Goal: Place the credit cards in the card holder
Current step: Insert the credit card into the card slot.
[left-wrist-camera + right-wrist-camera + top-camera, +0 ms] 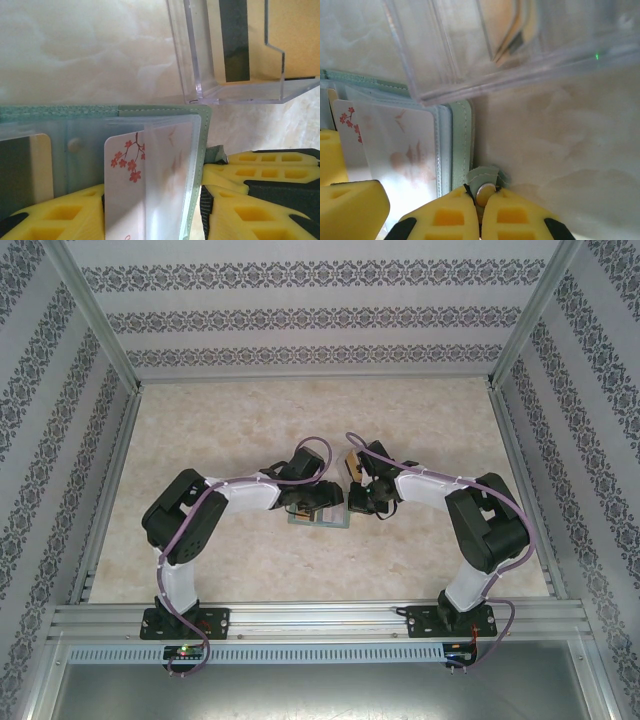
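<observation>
Stitched green card holder [100, 112] open on the marbled tabletop [75, 50], a blossom-printed card [125, 190] half in its clear sleeve.
Its snap tab [485, 177] is pinched by the right gripper [480, 210]; the left gripper [150, 202] stands jaws apart; the clear plastic box [195, 65] holds orange and black credit cards [235, 40].

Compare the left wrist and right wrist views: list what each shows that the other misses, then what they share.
Left wrist: the stud on the holder's inner panel, and a black-striped card face-on in the box. Right wrist: the metal snap pinched in the shut right gripper, and the box's cards edge-on. Both: the open holder, the blossom card partly under its clear sleeve, the box, the left gripper, the right gripper.
</observation>
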Controlling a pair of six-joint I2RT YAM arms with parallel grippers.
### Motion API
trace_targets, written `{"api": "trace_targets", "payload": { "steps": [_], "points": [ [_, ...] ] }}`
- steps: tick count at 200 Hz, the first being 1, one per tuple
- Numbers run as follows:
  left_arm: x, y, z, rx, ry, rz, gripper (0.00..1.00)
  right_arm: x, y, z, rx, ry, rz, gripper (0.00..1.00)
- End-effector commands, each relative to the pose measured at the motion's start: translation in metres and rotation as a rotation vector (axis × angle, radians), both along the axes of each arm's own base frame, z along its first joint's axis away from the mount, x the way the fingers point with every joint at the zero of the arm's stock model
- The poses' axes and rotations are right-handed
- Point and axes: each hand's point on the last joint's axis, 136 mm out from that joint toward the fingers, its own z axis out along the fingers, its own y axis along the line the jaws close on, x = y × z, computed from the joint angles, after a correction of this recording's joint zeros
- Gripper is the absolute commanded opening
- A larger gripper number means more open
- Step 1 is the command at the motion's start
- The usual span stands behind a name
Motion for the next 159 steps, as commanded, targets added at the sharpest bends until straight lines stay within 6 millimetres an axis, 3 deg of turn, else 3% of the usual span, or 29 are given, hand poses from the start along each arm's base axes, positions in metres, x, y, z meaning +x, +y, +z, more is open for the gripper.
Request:
{"api": "trace_targets", "payload": {
  "steps": [1,63,95,143,159],
  "points": [
    [-0.019,-0.012,-0.019,0.041,0.051,-0.057,0.50,-0.001,0.000,-0.015,-0.019,0.007,0.007,0.06],
    [-0.014,0.026,0.002,0.184,-0.029,0.041,0.60,0.001,-0.015,-0.012,-0.062,-0.020,-0.037,0.05],
    [-0.013,0.033,0.006,0.210,-0.040,0.058,0.61,0.002,-0.015,-0.012,-0.052,-0.018,-0.036,0.06],
    [-0.014,0.010,-0.002,0.132,-0.013,-0.004,0.42,0.002,-0.013,-0.012,-0.040,-0.013,-0.035,0.06],
    [-0.016,0.008,-0.009,0.155,0.015,-0.014,0.40,0.003,-0.012,-0.012,-0.038,-0.014,-0.034,0.06]
  ]
}}
